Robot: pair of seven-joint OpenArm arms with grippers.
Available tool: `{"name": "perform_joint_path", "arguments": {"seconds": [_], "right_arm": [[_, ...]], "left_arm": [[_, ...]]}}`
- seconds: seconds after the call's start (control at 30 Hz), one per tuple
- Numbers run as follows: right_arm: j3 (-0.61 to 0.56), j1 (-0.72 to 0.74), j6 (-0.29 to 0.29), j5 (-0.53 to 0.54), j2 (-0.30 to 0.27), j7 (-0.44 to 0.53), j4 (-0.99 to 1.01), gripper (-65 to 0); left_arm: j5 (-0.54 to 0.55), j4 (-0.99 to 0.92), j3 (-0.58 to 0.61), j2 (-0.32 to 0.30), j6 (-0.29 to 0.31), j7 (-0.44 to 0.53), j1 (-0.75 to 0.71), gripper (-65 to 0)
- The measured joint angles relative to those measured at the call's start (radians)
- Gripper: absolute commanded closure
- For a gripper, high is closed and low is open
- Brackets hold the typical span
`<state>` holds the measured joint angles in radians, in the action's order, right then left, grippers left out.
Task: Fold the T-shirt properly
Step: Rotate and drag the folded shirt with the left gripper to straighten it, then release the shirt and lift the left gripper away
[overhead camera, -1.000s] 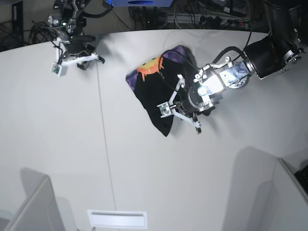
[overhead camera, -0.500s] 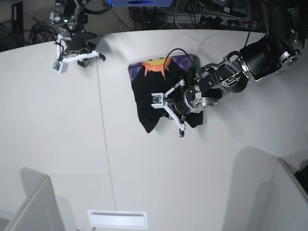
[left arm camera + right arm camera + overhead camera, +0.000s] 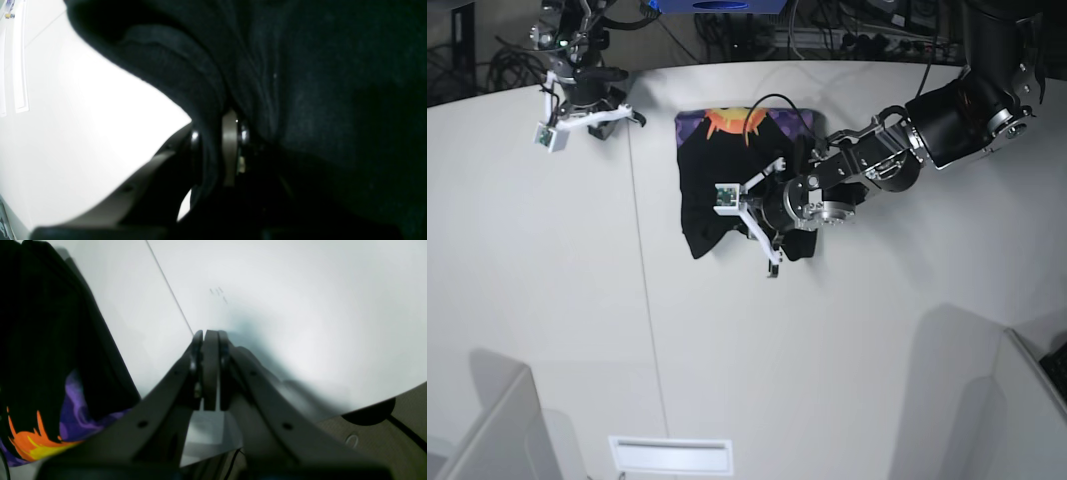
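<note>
T-shirt (image 3: 727, 170) lies bunched on the table (image 3: 577, 300), sun print toward the far edge. Left tool (image 3: 217, 146) is clamped on a black fold, apparently mid-fold. Right tool (image 3: 208, 370) is closed and empty, parked beside the shirt. Next: lay the fold flat, then release.

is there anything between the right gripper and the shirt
Nothing visible. The right gripper, shut and empty, hangs over bare table, with only open tabletop between it and the shirt. The left gripper is already clamped on the shirt's black fabric.
</note>
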<state>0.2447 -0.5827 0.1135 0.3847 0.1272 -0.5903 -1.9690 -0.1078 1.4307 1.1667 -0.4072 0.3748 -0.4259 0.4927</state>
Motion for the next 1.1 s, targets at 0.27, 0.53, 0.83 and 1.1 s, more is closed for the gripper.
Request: {"name": "perform_joint_path", "arguments": {"seconds": [0.27, 0.53, 0.83, 1.1], "right_arm": [[0.000, 0.003, 0.000, 0.000, 0.000, 0.000, 0.000, 0.0], [-0.001, 0.003, 0.000, 0.000, 0.000, 0.000, 0.000, 0.0], [-0.001, 0.003, 0.000, 0.000, 0.000, 0.000, 0.001, 0.0], [-0.001, 0.002, -0.001, -0.005, -0.003, 0.000, 0.001, 0.0]], "left_arm": [[0.000, 0.000, -0.001, 0.000, 0.000, 0.000, 0.000, 0.0], [0.001, 0.002, -0.007, 0.003, 0.000, 0.000, 0.009, -27.5], [0.011, 0.008, -0.011, 0.073, 0.019, -0.112, 0.087, -65.0], [0.036, 0.194, -0.171, 0.071, 0.021, -0.213, 0.114, -65.0]]}}
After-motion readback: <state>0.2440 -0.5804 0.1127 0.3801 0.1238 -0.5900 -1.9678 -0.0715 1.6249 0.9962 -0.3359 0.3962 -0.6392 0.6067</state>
